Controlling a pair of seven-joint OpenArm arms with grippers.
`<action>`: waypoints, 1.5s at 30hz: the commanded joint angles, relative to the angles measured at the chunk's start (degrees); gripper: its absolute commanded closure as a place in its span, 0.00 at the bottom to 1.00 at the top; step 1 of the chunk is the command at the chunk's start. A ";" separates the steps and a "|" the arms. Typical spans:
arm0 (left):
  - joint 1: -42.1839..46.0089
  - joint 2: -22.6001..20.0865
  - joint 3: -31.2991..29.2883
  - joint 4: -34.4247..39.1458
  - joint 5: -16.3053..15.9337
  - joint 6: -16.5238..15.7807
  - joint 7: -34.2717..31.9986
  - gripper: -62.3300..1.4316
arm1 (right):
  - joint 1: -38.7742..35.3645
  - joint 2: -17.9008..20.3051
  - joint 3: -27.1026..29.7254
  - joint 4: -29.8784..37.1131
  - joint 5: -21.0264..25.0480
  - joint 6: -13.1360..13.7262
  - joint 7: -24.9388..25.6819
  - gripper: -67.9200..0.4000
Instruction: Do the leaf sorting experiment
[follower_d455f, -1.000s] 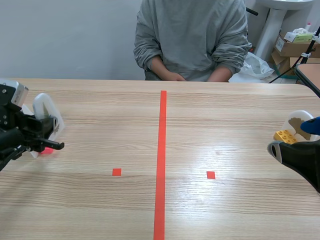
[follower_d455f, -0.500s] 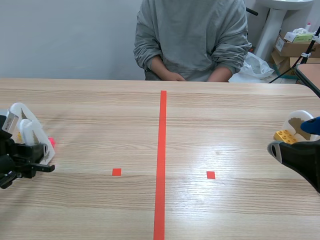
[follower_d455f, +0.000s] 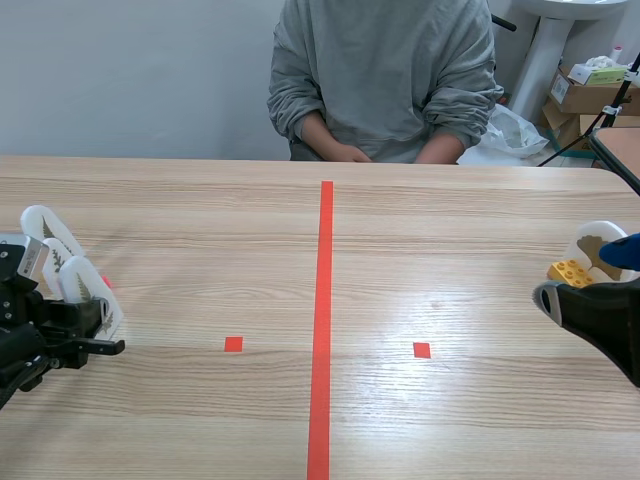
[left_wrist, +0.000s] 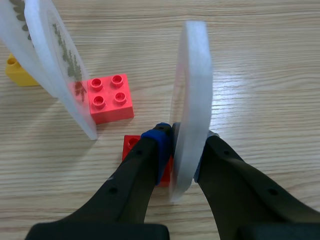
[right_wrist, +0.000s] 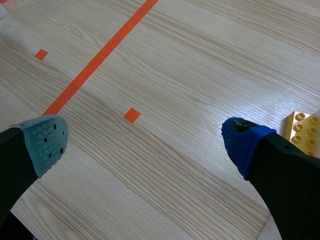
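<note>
The left claw (left_wrist: 184, 145) sits at the counter's (follower_d455f: 200, 420) 9 o'clock edge, with an upright leaf card (left_wrist: 192, 85) pinched edge-on between its fingers. At the claw's 10 o'clock stand two tilted cards (left_wrist: 60, 65), one close behind the other. A four-stud brick (left_wrist: 110, 97) lies at their foot, a low brick (left_wrist: 131, 145) sits partly under the claw, and a far brick (left_wrist: 17, 72) is behind the cards. At the counter's 3 o'clock, the right claw (right_wrist: 145, 145) has a side brick (follower_d455f: 570, 270) at its 1 o'clock, with a side card (follower_d455f: 598, 245) behind that. A person (follower_d455f: 385, 70) sits at 12 o'clock.
</note>
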 joint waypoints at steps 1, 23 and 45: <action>-0.17 0.31 -0.11 1.11 -0.11 0.24 -0.11 0.89 | 0.22 0.57 0.76 0.70 0.61 0.46 0.85 0.06; -0.20 0.44 -0.04 -0.94 0.70 2.38 -3.04 0.28 | 0.22 0.57 0.76 0.70 0.61 0.46 0.85 0.06; 2.75 -0.57 -0.07 10.03 -1.07 6.32 1.03 0.00 | 0.22 0.59 0.76 0.70 0.59 0.46 0.83 0.06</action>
